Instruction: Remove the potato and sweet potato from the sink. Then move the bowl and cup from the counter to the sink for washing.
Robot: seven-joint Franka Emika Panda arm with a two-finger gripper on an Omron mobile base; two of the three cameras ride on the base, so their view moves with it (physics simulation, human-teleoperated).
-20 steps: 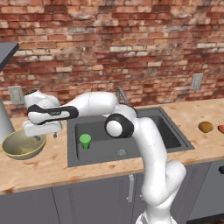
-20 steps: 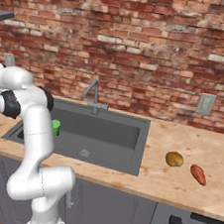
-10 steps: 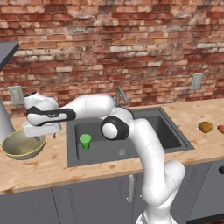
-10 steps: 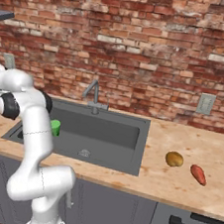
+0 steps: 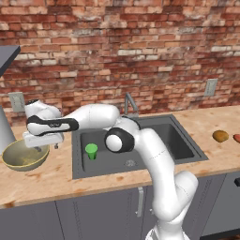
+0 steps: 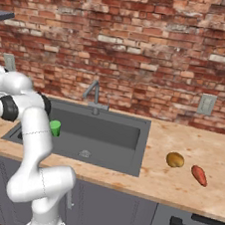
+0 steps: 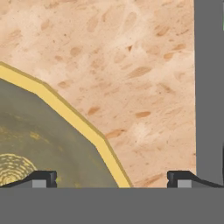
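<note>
While the arm reaches far to its left over the counter [image 5: 56, 178], the gripper [image 7: 111, 177] stands wide apart and empty, straddling the right rim of the bowl [image 5: 23, 155]: in the hand view 1 fingertip [image 7: 40, 178] sits over the speckled inside and the other over bare countertop beside the sink [image 5: 183, 140] edge. Compared with 1 second ago, the hand has come lower and a little nearer the bowl, whose place on the counter left of the basin is unchanged. The jaws are just as wide as they were then.

The green cup [image 5: 91, 151] stands upright inside the sink at its left end, where it stood before; the right base view also shows the cup [image 6: 55, 128] there, beside the arm. The potato [image 6: 175, 160] and the sweet potato [image 6: 199, 175] lie on the counter right of the sink, near each other but apart, neither moved.
</note>
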